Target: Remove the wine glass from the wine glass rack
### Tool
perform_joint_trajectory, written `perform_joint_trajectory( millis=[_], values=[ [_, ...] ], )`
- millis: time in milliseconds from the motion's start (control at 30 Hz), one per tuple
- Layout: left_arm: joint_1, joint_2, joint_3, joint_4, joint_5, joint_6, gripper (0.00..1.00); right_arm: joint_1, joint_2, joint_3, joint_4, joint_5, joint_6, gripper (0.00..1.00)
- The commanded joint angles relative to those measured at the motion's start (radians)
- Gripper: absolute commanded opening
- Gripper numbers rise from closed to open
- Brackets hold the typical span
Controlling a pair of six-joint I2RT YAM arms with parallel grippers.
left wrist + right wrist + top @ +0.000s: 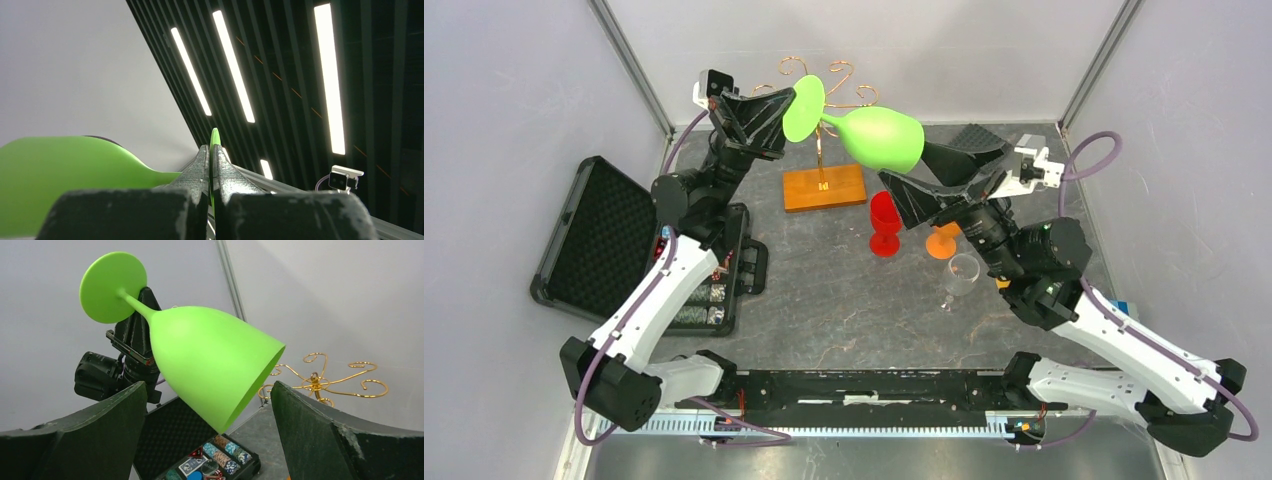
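A bright green wine glass lies tilted in the air, bowl toward the right, in front of the wine glass rack. My left gripper is shut on the edge of the glass's round foot, which is pinched between its fingertips. My right gripper stands open, its fingers wide on either side of the bowl's mouth without clamping it. In the right wrist view the gold scrolled arms stand apart from the glass, to its right.
A red glass, an orange glass and a clear glass stand on the grey tabletop near the right arm. An open black case with poker chips lies at the left.
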Motion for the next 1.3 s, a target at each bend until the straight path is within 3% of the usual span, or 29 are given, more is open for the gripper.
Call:
perform_joint_trajectory(
  millis=[0, 267, 367, 567, 900, 1067, 1133, 1267],
  values=[
    [-0.001, -0.047, -0.021, 0.059, -0.021, -0.092, 0.02, -0.057, 0.010, -0.001, 0.149, -0.200, 0.084, 0.96],
    [-0.001, -0.054, -0.046, 0.093, -0.030, -0.134, 0.02, -0.119, -0.047, -0.236, 0.549, -0.366, 0.246, 0.60],
    [-0.001, -0.062, -0.054, 0.091, -0.028, -0.135, 0.02, -0.151, -0.006, -0.229, 0.659, -0.472, 0.297, 0.52],
    [-0.002, -0.088, -0.076, 0.080, -0.036, -0.138, 0.02, -0.201, 0.101, -0.182, 0.874, -0.643, 0.403, 0.45],
    [-0.001, -0.100, -0.079, 0.053, -0.033, -0.121, 0.02, -0.240, 0.173, -0.093, 0.881, -0.760, 0.410, 0.34],
    [-0.002, -0.103, -0.082, 0.049, -0.029, -0.112, 0.03, -0.241, 0.201, -0.054, 0.846, -0.795, 0.401, 0.16],
    [-0.001, -0.103, -0.074, 0.056, -0.019, -0.102, 0.15, -0.242, 0.205, -0.046, 0.820, -0.791, 0.394, 0.02],
    [0.000, -0.113, -0.053, 0.062, 0.005, -0.043, 0.45, -0.242, 0.187, -0.079, 0.786, -0.736, 0.361, 0.00]
  ],
)
